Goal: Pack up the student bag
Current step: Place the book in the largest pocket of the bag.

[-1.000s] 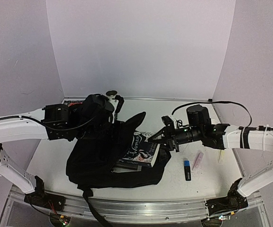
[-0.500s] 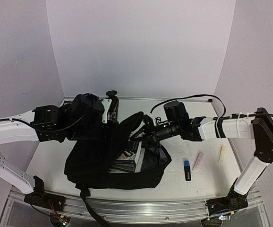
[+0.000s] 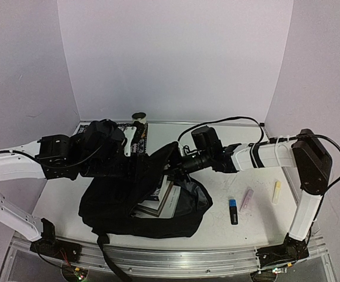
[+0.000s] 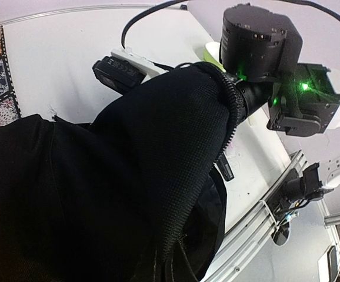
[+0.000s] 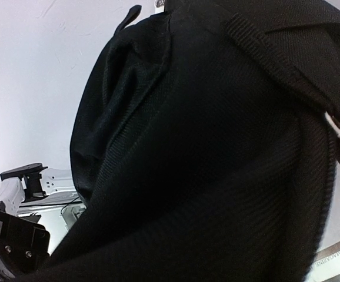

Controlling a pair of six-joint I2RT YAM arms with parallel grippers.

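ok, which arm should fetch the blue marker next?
Right. The blue marker lies right of the bag, on that arm's side, and the right gripper is at the bag's mouth, nearer to it. The left gripper is shut, apparently holding the bag open.

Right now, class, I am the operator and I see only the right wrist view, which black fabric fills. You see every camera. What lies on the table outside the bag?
Observer: In the top view, three small things lie on the table to the right of the student bag: a blue-and-black stick, a pale pink piece and a yellow piece.
Operator: Is anything inside the bag?
Observer: A book shows in its open mouth, partly under the raised flap.
Operator: And beyond the bag?
Observer: A small round container stands at the table's far edge.
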